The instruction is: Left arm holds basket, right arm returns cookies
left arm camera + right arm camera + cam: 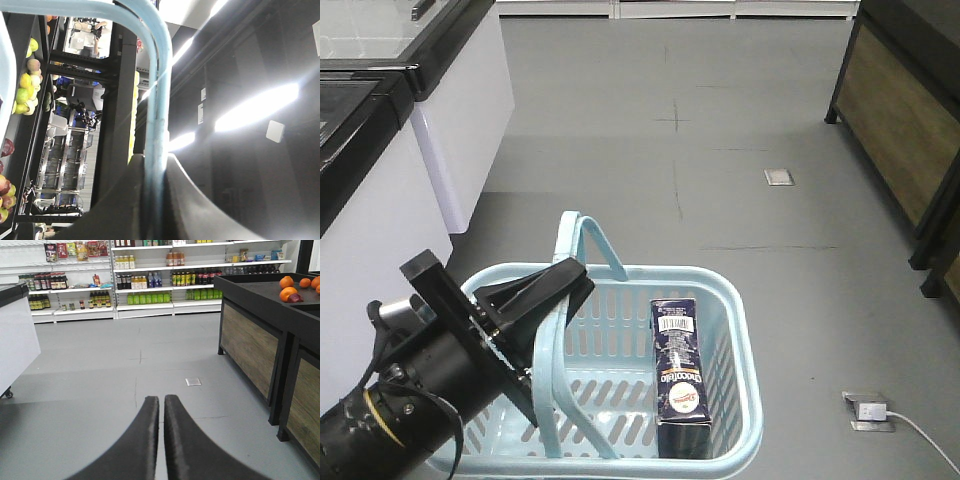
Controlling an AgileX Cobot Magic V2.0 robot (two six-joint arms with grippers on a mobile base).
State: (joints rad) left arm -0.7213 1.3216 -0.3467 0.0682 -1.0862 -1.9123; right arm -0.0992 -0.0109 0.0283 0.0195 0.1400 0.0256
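**Basket** (741, 330): pale blue, lower centre of the front view. The left gripper (560, 285) is clamped on both handles brought together, holding the basket up.

**Cookie box** (680, 375): navy, standing by the basket's right wall with its barcode uppermost, not yet lifted out.

**Right gripper** (161, 402): lower centre of its wrist view. Its fingers are drawn nearly together on nothing and face distant shelves (150, 285), so it is judged unengaged.

The left arm (420, 400) is black and cylindrical, with a thin yellow ring (378, 428) and angular plate pincer (565, 285).
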